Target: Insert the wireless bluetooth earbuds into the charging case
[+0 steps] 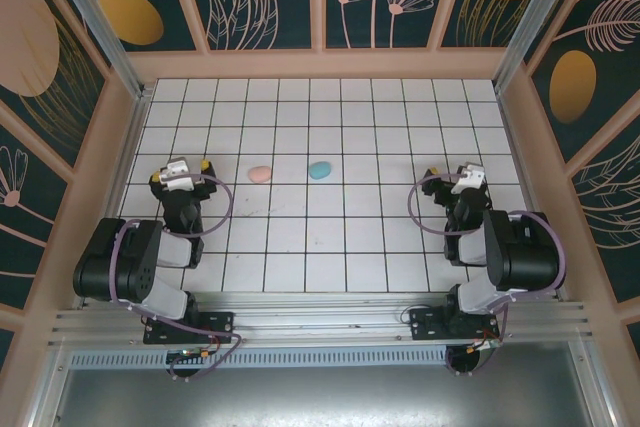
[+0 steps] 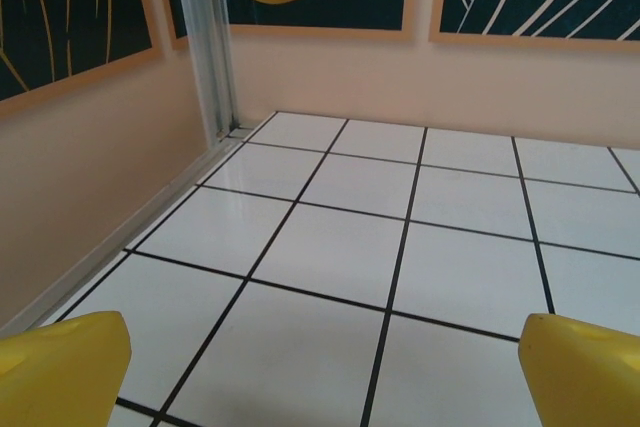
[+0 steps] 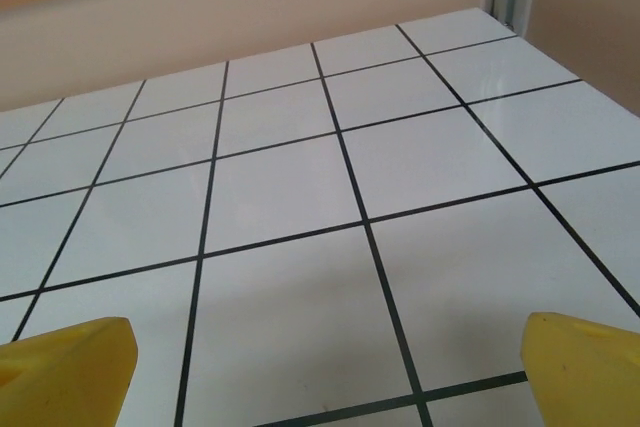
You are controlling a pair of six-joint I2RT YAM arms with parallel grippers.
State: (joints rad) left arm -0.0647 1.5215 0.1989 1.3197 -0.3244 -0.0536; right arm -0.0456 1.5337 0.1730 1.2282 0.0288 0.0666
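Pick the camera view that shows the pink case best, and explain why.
The top external view: the pink case lies whole on the tiled table, just left of the blue case, between the two arms. The two wrist cameras look over other tiles toward the walls.

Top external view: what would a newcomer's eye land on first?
Two small ovals on the white tiled table: a pink case and a blue case, side by side but not touching, mid-table. The left gripper and right gripper flank them at either side, both open and empty.
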